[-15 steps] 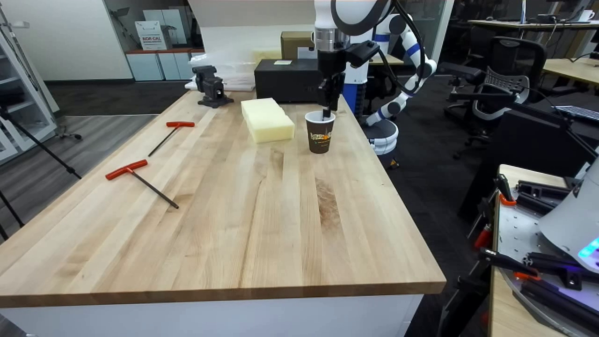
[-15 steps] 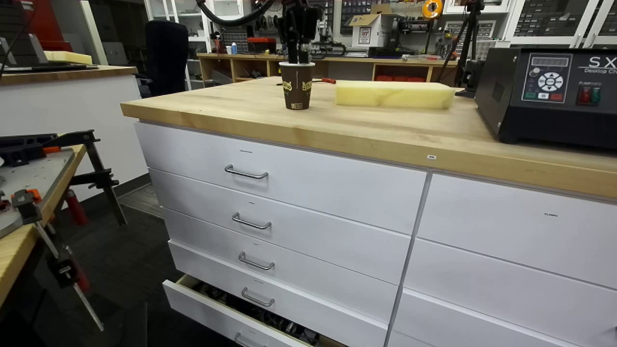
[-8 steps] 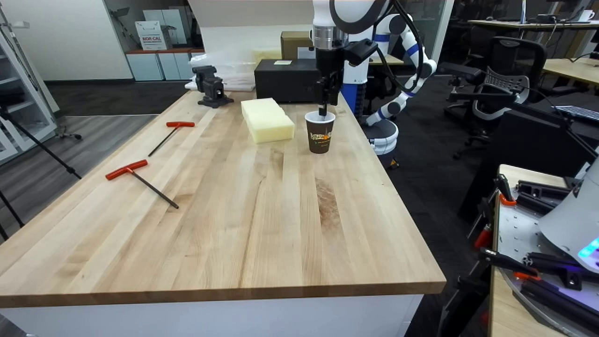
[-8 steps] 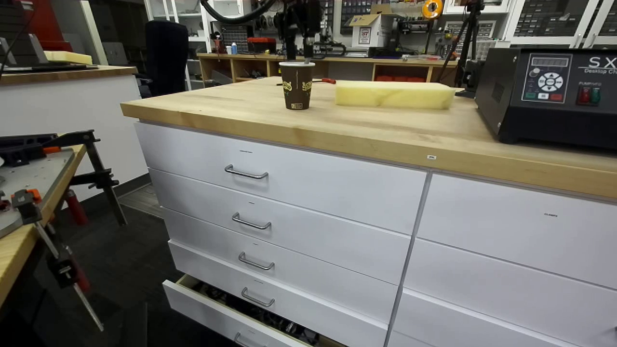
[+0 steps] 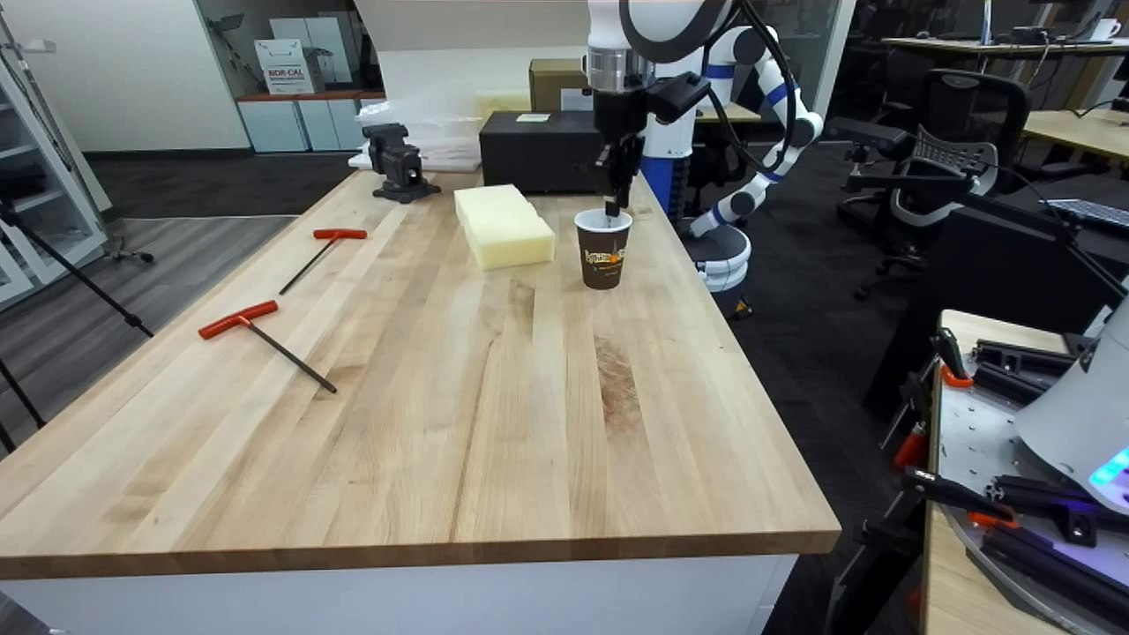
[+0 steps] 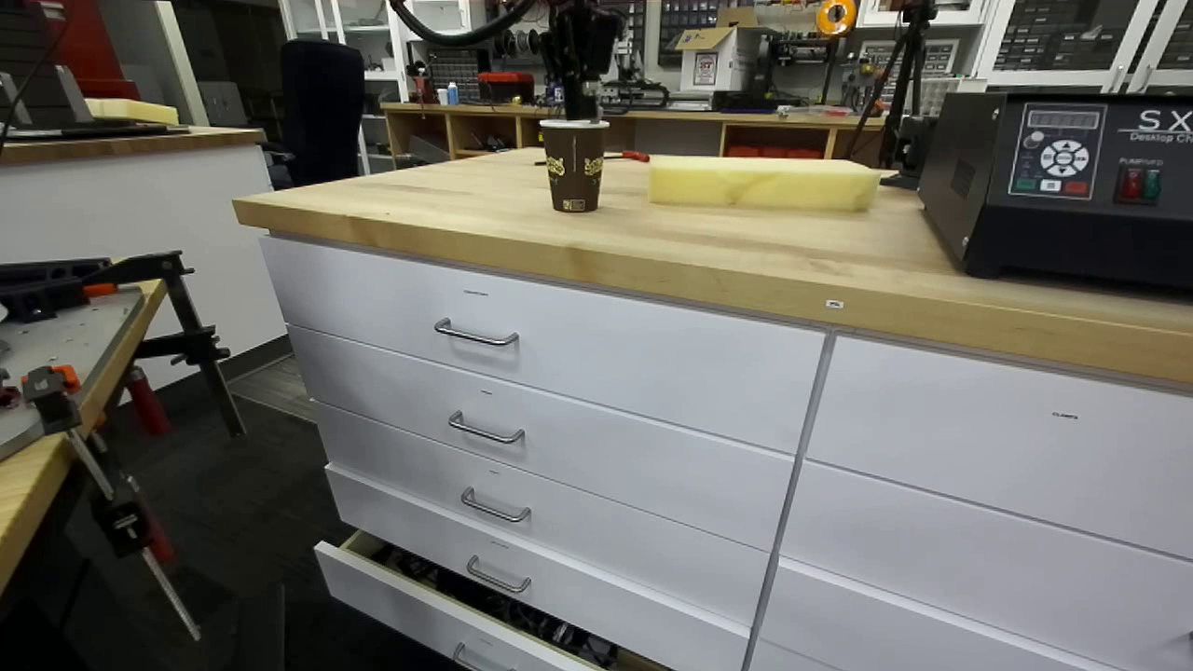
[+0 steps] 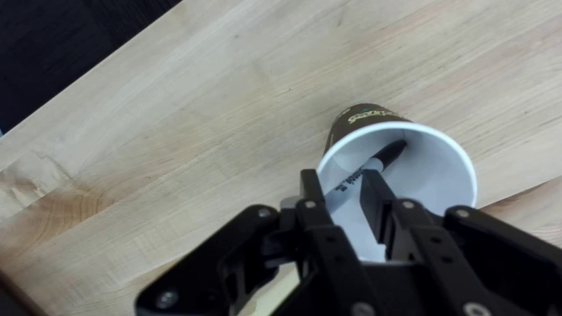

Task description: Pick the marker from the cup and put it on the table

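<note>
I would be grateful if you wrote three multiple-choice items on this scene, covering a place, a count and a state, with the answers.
1. Where is the marker?
A. On the yellow block
B. In a drawer
C. In the cup

2. How many red-handled tools lie on the table?
A. One
B. Two
C. Four

3. How does the hand stand?
A. Open
B. Shut
C. Out of view

1: C; the wrist view, looking into the cup, shows it inside.
2: B; an exterior view shows one lying beyond the other.
3: A; the wrist view shows a gap between its fingers.
</note>
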You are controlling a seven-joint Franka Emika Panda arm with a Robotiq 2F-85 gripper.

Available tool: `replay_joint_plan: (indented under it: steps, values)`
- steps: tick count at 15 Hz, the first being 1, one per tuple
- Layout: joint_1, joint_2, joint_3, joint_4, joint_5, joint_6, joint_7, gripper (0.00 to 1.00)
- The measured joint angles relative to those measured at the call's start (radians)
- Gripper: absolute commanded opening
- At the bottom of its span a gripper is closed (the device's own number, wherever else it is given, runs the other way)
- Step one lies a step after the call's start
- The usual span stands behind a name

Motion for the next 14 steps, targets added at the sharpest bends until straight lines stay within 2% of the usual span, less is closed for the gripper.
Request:
replay_joint_plan:
  steps: [12,13,14]
  values:
    - [0.004,0.001,0.003,0.018,0.000,-0.002,0.000,0.00]
    - [0.007,0.001,0.004,0.022,0.000,-0.003,0.000,0.05]
    - [0.009,0.001,0.005,0.025,-0.002,-0.003,0.000,0.27]
